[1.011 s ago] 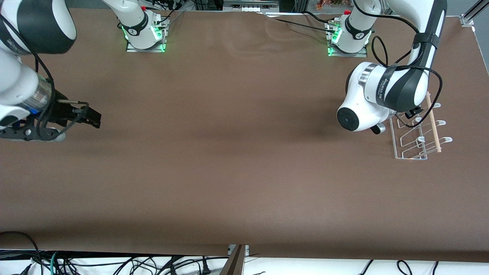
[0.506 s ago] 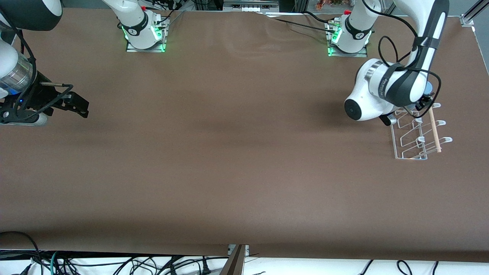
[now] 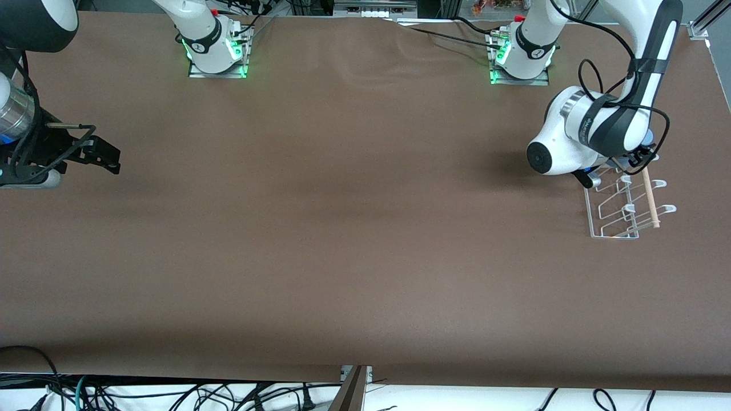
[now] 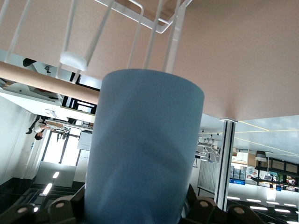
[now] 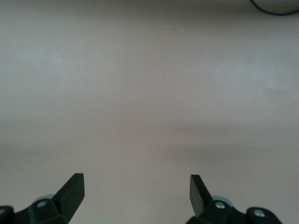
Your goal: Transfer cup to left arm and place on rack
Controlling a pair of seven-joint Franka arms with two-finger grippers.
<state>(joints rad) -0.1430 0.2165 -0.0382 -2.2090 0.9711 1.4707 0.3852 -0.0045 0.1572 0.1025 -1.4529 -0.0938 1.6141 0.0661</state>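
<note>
The light-blue cup (image 4: 145, 149) is held in my left gripper (image 4: 140, 212), whose jaws are shut on its lower sides. In the front view only a sliver of the cup (image 3: 647, 137) shows past the left arm's wrist, and the left gripper (image 3: 639, 150) is mostly hidden there, over the end of the rack farthest from the front camera. The white wire rack (image 3: 614, 212) stands at the left arm's end of the table, with its wooden dowel (image 3: 648, 195) across it. In the left wrist view the rack's wires (image 4: 140, 32) and the dowel (image 4: 37, 77) are close past the cup. My right gripper (image 3: 107, 157) is open and empty, also seen in its wrist view (image 5: 136, 186).
The brown table (image 3: 354, 228) is bare between the arms. The two arm bases (image 3: 214, 51) stand along the edge farthest from the front camera. Cables hang off the table's edge nearest the front camera (image 3: 171, 394). The right arm waits at its end of the table.
The left arm has carried the cup slightly toward its end of the table, its wrist turning. The right arm has drawn back toward its end of the table, gripper still open.
</note>
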